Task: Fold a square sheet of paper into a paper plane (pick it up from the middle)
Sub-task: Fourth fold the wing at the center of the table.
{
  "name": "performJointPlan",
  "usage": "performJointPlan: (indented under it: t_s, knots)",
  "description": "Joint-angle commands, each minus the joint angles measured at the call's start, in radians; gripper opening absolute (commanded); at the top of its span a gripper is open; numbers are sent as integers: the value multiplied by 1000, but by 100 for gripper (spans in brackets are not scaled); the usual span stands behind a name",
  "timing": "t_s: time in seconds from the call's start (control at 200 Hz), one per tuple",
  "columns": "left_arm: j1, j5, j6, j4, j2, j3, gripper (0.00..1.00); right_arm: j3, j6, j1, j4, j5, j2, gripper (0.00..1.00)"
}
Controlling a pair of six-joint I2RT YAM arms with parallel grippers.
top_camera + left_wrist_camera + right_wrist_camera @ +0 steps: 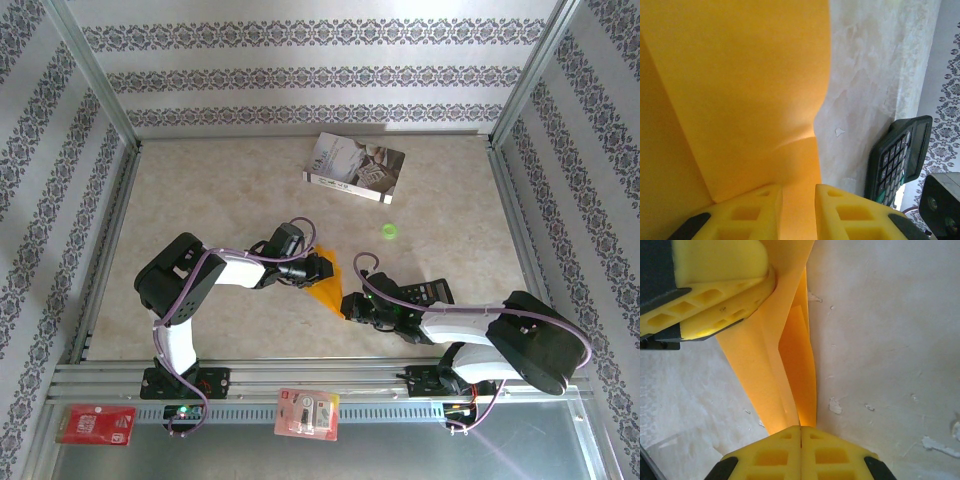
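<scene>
Left tool is part open at the folded paper, right tool clenches it. Overhead shows a book at twelve o'clock; left wrist catches a calculator at four.

Orange-yellow square sheet of paper, partly folded, just below centre in the overhead view.
Thin, plain, unprinted. Seen from above as a narrow wedge, wider at the far end and tapering to a tip at the near end. Several overlapping layers, long creases running toward the tip, surface gently bowed, pinched at the near end.
</scene>
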Motion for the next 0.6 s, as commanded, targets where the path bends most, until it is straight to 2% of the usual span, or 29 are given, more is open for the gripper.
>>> performJointPlan:
  t_s: [0.0,0.595]
  knots:
    - [17,-30,13,-5,22,-26,23,1,-17,-12,-44,3,13,6]
    - [21,-38,9,0,24,-38,23,1,-18,-10,-37,-18,49,7]
